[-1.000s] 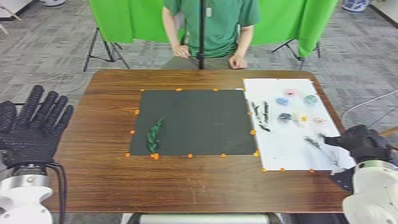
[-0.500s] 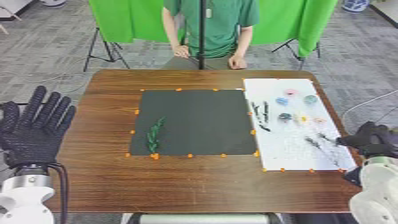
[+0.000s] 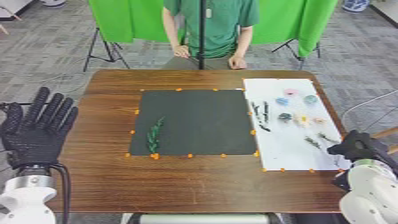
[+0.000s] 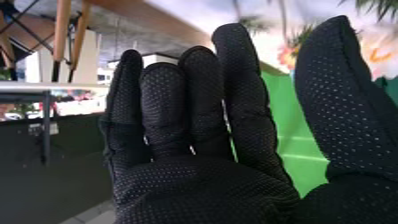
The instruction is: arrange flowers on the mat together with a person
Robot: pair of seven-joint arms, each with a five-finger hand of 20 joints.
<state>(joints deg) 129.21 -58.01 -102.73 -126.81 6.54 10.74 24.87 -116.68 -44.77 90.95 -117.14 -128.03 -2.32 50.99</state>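
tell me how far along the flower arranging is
Just started, it seems: one green sprig lies on the left part of the dark mat. Nothing is in hand: the right hand is open beside the white sheet, and the left hand is empty. The flower heads and dark stems on that sheet are probably left to place.

Mat (image 3: 195,120) is showing dark grey, sheet (image 3: 280,156) white, tabs (image 3: 179,89) orange; sprig (image 3: 154,136) green, table (image 3: 195,187) streaky brown. Flowers (image 3: 290,92) are showing pink, pale blue. Right hand (image 3: 359,148) is showing black, speckled white.
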